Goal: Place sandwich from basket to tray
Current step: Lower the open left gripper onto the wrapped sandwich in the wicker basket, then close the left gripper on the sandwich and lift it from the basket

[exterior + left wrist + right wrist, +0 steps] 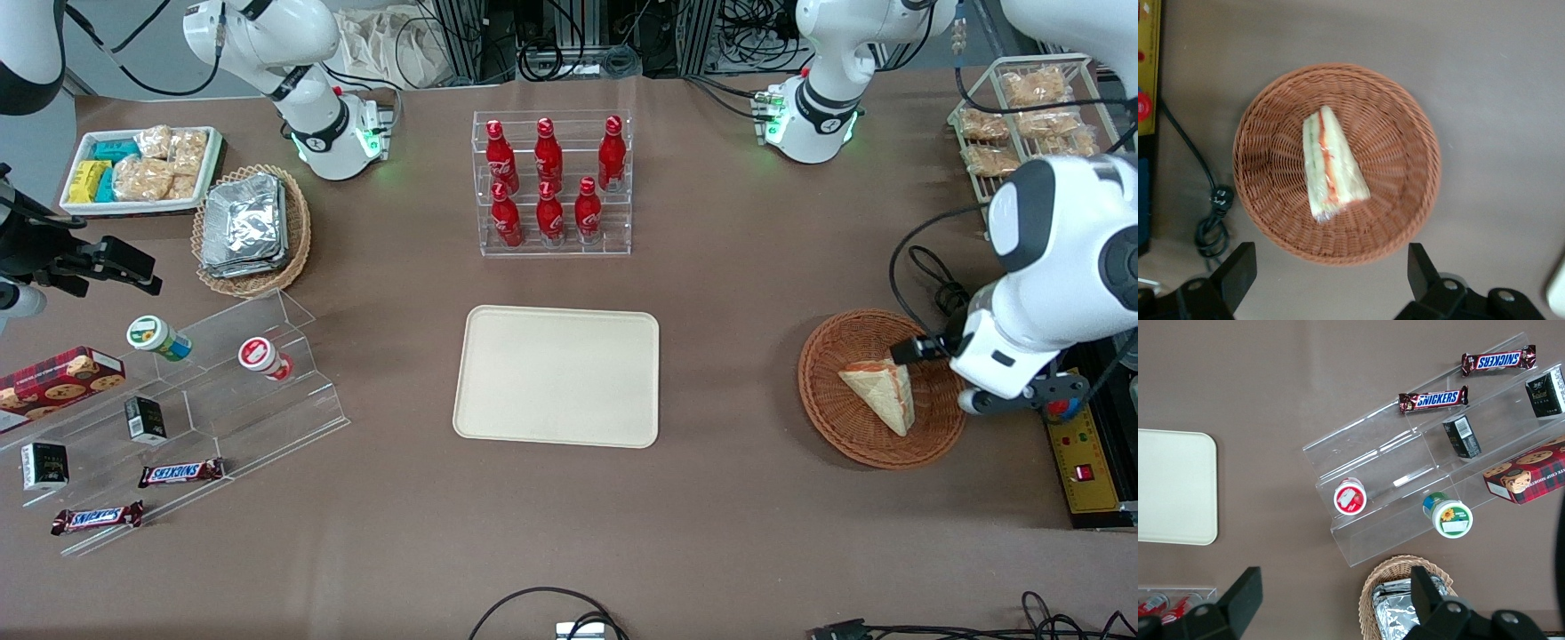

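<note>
My claw (1328,280) hangs above the basket (1265,143), and its two fingers (1238,270) stand wide apart with nothing between them. From my wrist I see only the dark tips of the fingers; the rest of them is cut off by the edge of the picture. The sandwich (1331,167) lies on its side inside the basket, near the middle, with the red and green filling turned up toward me. In the front view my own arm covers the basket's (827,404) rim on the side toward my end of the table, and the claw (920,348) shows only as a small dark piece beside the sandwich (885,391), so there I cannot read how the fingers stand. The tray (558,376) lies flat in the middle of the table, well apart from the basket, and nothing lies on it. A black cable (1211,207) lies coiled on the table just beside the basket.
</note>
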